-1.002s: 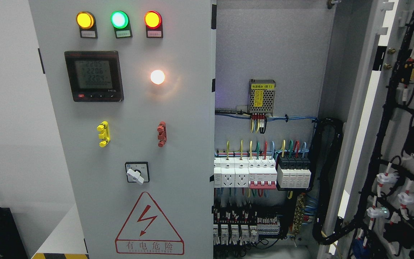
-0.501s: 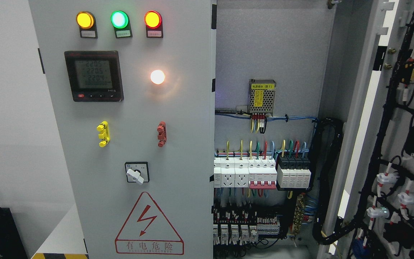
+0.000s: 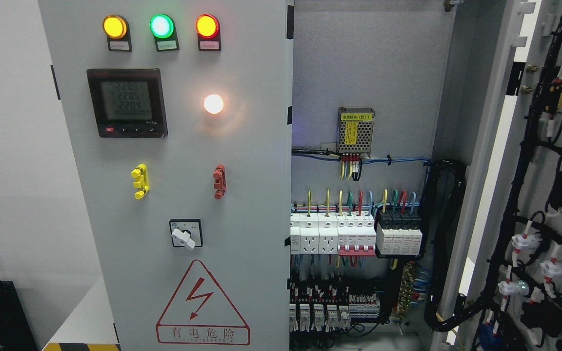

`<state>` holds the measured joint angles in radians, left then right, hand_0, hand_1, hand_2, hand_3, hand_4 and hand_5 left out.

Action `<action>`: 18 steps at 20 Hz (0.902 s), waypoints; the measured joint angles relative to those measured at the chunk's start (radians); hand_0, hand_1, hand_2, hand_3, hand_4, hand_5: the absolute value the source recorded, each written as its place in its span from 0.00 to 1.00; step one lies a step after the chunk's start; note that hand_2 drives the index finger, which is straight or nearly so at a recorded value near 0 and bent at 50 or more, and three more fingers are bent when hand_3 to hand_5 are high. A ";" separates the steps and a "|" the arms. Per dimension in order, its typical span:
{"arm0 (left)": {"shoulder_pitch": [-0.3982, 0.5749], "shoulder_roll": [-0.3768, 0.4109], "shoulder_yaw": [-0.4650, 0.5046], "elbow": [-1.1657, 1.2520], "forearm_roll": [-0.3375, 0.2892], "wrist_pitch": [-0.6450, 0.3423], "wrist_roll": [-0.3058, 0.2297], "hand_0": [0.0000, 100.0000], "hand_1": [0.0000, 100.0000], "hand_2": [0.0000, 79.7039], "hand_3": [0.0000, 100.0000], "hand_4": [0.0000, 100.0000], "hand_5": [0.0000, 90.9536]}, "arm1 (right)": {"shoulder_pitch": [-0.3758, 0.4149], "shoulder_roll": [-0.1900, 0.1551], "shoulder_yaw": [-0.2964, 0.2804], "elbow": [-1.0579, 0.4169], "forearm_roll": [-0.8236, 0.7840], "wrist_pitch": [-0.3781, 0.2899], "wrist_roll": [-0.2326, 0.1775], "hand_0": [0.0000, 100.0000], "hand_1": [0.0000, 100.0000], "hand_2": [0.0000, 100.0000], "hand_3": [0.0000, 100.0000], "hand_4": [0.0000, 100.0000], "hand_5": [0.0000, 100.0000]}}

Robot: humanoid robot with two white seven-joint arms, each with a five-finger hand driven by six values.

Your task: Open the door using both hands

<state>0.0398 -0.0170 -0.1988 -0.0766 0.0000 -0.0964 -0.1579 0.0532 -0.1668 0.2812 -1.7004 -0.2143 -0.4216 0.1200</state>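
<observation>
**Cabinet with one door shut, one swung wide**

Pale wall fills the far left of our view, and against it stands the grey electrical cabinet [image 3: 364, 58]. We see its left door [image 3: 242, 195] closed and facing us, carrying three lit indicator lamps [image 3: 161, 26] along the top edge — amber, green and red — with a digital meter [image 3: 127, 102] below them and a glowing white lamp [image 3: 213, 104] to its right. Lower down sit a yellow handle [image 3: 140, 181], a red handle [image 3: 219, 181], a rotary switch [image 3: 186, 234] and a red warning triangle [image 3: 202, 304] near the bottom edge.

The right door [image 3: 549, 195] stands open at the right edge, its inner face strung with black cable. Between the doors the interior shows a power supply [image 3: 355, 129], a row of breakers [image 3: 356, 234] and coloured wires.

Neither hand is in our view — we cannot tell their state.
</observation>
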 measured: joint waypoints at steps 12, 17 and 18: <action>0.000 -0.003 0.000 0.000 0.000 0.000 0.000 0.12 0.39 0.00 0.00 0.00 0.00 | -0.076 0.013 0.001 0.050 -0.002 0.098 0.000 0.12 0.39 0.00 0.00 0.00 0.00; 0.000 -0.004 0.000 0.000 0.000 0.000 0.000 0.12 0.39 0.00 0.00 0.00 0.00 | -0.113 0.025 0.002 0.062 -0.002 0.135 0.000 0.12 0.39 0.00 0.00 0.00 0.00; 0.000 -0.006 0.000 0.000 0.000 0.000 0.000 0.12 0.39 0.00 0.00 0.00 0.00 | -0.118 0.028 0.002 0.064 -0.002 0.145 0.000 0.12 0.39 0.00 0.00 0.00 0.00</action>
<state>0.0399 -0.0232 -0.1986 -0.0767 0.0000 -0.0963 -0.1579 -0.0649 -0.1390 0.2835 -1.6362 -0.2162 -0.2769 0.1195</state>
